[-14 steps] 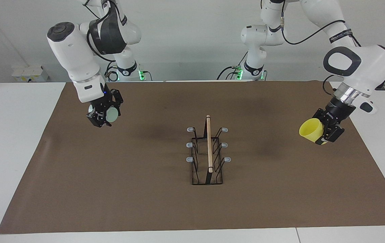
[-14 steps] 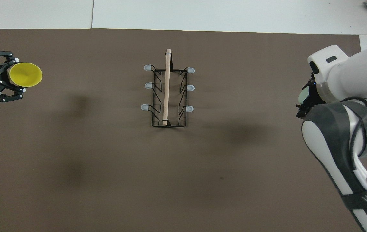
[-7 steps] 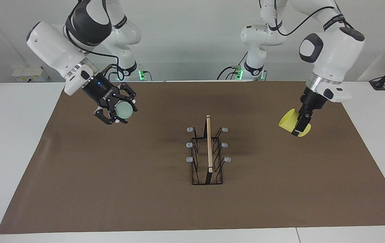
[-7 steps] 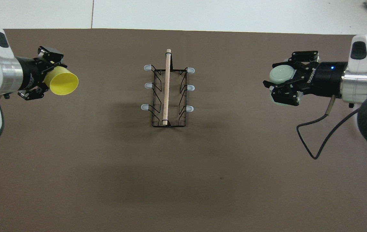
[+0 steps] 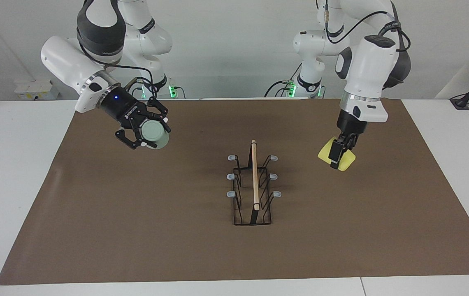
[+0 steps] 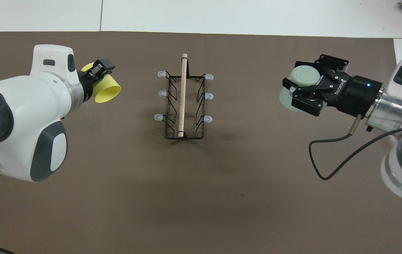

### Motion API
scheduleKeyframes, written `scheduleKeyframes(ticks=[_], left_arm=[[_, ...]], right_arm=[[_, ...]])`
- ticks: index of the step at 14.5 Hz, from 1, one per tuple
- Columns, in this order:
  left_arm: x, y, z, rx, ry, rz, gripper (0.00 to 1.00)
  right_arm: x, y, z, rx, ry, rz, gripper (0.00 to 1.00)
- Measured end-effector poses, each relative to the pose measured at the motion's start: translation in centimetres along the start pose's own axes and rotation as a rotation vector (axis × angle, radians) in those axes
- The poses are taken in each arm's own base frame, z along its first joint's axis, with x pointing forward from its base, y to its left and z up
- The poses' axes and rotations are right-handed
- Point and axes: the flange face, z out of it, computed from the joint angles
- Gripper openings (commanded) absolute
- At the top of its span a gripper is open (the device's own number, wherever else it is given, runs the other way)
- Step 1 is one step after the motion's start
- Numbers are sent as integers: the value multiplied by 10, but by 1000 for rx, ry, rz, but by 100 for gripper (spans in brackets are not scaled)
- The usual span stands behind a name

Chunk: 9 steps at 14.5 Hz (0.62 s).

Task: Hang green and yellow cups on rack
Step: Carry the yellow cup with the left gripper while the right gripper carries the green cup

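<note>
while rack (image 5: 253,185) sits bare (mid-mat) | l pincer (image 5: 338,155): yellow cup (image 5: 343,161) | r pincer (image 5: 146,133): green cup (image 5: 155,133)

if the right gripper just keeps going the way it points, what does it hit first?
Likely the rack: the right gripper, holding the green cup, aims at its prongs on that side. The cup would touch first; height is unclear.
</note>
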Motion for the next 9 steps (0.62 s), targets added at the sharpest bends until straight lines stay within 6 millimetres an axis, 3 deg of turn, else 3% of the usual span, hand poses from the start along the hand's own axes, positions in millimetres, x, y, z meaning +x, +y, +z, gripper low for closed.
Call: scheduleKeyframes(ticks=[4, 6, 9], left_arm=[[-38, 11, 9, -123, 74, 101, 0], [-52, 8, 14, -159, 94, 134, 0], [-74, 7, 20, -220, 106, 161, 0]], right_arm=[[-27, -14, 15, -8, 208, 39, 0], [-55, -31, 37, -24, 304, 48, 0], [-107, -60, 78, -37, 310, 24, 0]])
